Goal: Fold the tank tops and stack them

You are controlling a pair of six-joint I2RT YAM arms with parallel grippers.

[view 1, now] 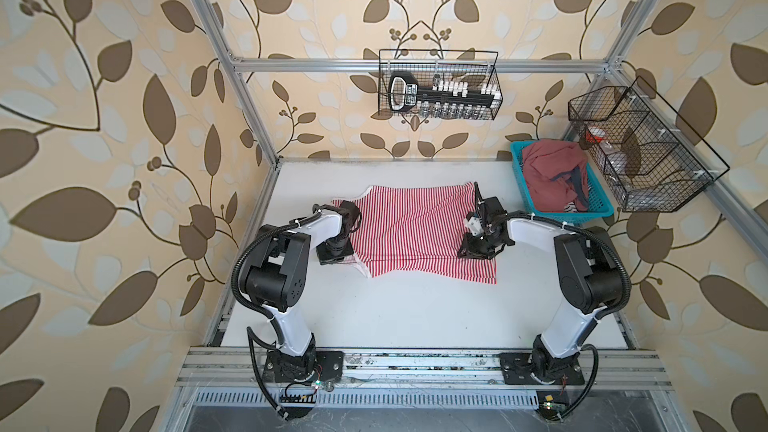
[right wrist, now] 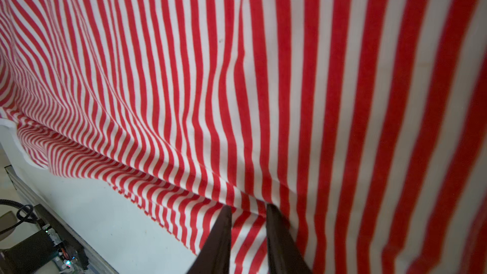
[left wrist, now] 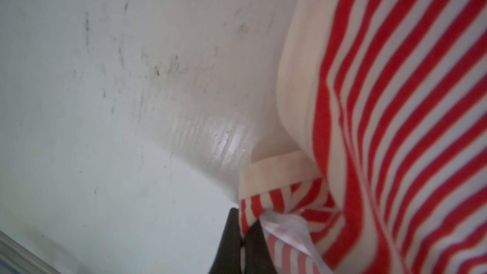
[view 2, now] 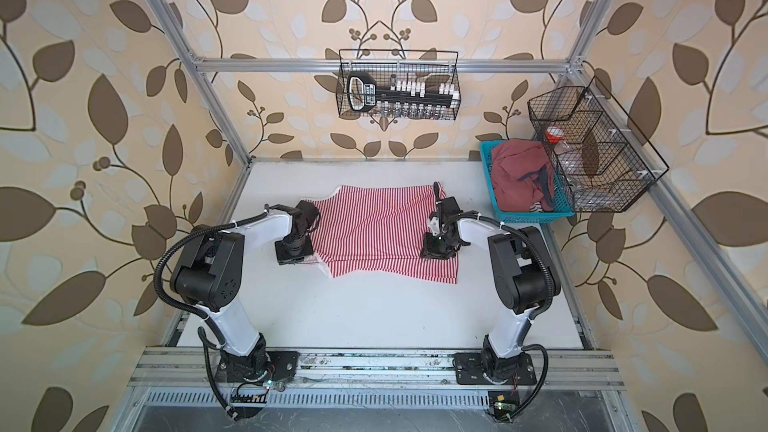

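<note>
Left gripper (left wrist: 243,229) pinches the striped tank top (view 1: 415,226) at its strap edge. Right gripper (right wrist: 249,214) straddles its hem-side fold, jaws apart.

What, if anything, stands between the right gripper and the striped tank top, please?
Nothing visible does: the right gripper is down at the striped tank top, jaws apart astride a fold near its edge.

The striped red-and-white tank top (view 1: 415,234) lies spread, slightly wrinkled, mid-frame on the white surface (view 1: 395,313). The dusty red tank top (view 1: 544,176) sits crumpled in the teal basket (view 1: 573,216) at right.
</note>
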